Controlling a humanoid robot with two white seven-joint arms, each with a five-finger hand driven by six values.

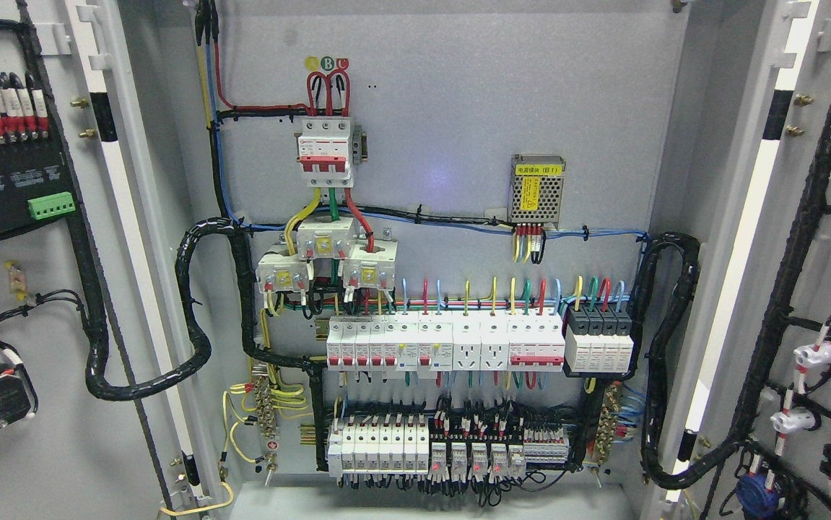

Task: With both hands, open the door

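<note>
Both doors (40, 289) stand open, exposing wired breakers (451, 343).

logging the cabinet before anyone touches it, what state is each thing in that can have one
left door: swung open, inner side with wiring showing
right door: swung open, inner side showing
main breaker: lever position unclear
relay row: small red lights lit
power supply module: mounted, no indicator visible
robot hands: none in view

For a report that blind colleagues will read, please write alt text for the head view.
An electrical cabinet stands open, its left door and right door swung wide. Inside, a back panel carries a white main breaker with red levers, rows of smaller breakers and coloured wiring. No robot hand is visible.
</note>
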